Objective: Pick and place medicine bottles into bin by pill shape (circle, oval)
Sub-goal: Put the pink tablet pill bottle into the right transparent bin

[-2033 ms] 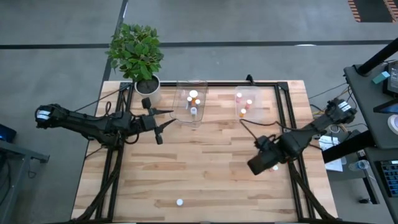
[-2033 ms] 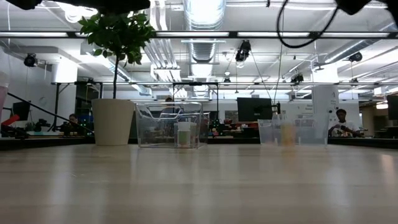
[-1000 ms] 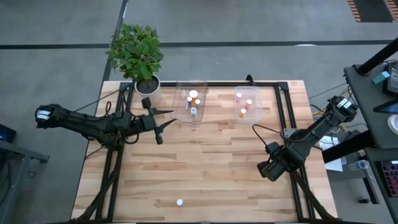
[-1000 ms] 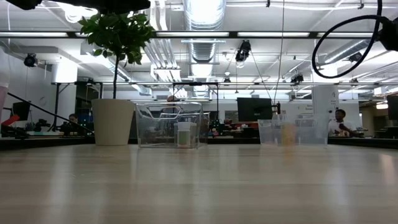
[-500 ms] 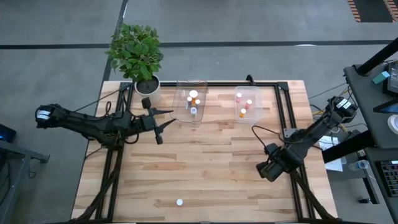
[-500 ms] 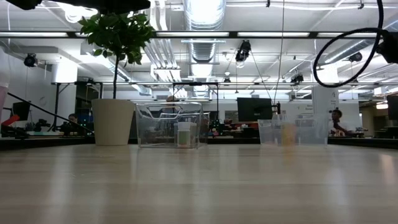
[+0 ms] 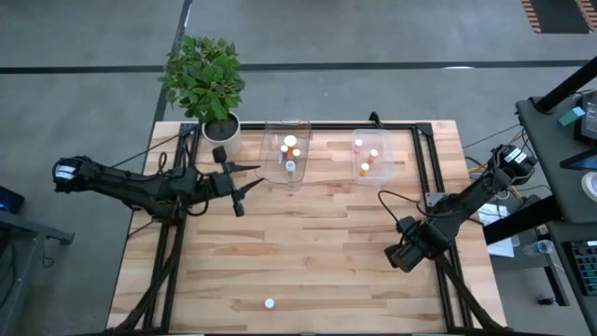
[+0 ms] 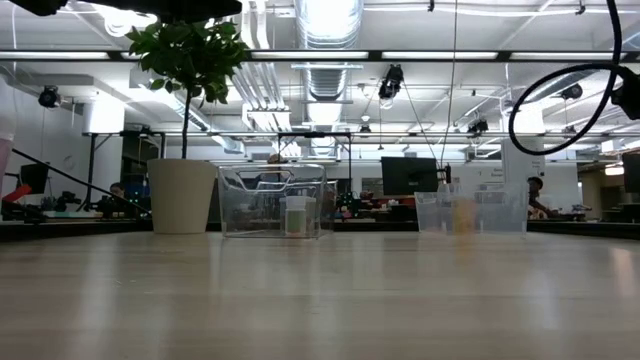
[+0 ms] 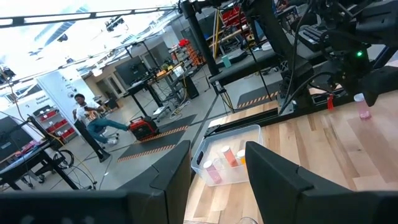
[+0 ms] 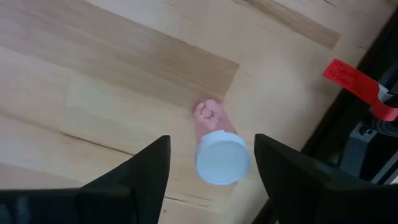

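Right under the right wrist camera, a small pink cylindrical bottle with a white cap (image 10: 216, 149) stands upright on the pale wooden table (image 7: 308, 243), close to the table's right edge. The right gripper (image 10: 210, 168) hangs over it with its two dark fingers spread, one on each side of the cap and not touching it. The bottle looks light and stiff, with a smooth plastic wall that could slip, so I judge the best hold is across the cap or just below it, squarely, so it does not tip or squirt out.

Farther off, another white-capped bottle (image 7: 269, 302) sits alone near the front edge. The left gripper (image 7: 239, 193) waits over the table's left-centre, its fingers partly apart and holding nothing.

At the far side stand two clear plastic tubs, the left tub (image 7: 285, 154) and the right tub (image 7: 367, 156), each already holding several bottles, beside a leafy green plant in a white pot (image 7: 206, 84).
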`<state>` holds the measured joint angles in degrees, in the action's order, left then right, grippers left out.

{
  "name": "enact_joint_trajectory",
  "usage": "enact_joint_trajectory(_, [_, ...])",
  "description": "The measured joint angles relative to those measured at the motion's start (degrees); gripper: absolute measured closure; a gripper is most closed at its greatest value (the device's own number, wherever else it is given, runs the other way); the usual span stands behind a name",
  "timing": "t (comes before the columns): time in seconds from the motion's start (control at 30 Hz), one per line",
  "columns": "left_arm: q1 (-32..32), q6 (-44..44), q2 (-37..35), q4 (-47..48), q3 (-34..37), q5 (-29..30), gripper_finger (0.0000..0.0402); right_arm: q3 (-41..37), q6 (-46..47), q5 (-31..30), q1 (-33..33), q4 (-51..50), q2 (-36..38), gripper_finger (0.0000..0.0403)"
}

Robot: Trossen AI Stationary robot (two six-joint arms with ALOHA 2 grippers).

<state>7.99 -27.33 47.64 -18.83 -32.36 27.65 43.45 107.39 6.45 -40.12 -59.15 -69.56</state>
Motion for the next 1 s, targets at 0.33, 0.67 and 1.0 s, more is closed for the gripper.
enact_joint_trajectory(0.33, [0.0,0.0,0.0,0.0,0.0,0.0,0.0265,-0.6,0.1,0.0,0.0,0.3,0.0,0.0282])
enact_joint_trajectory(0.67, [0.0,0.0,0.0,0.0,0.0,0.0,0.0265,-0.2,0.9,0.0,0.0,-0.4,0.1,0.0295])
enact_joint_trajectory(1.0, [0.0,0.0,0.0,-0.2,0.0,0.0,0.0265,7.8,-2.0,-7.6,3.7,-0.5,0.1,0.0296])
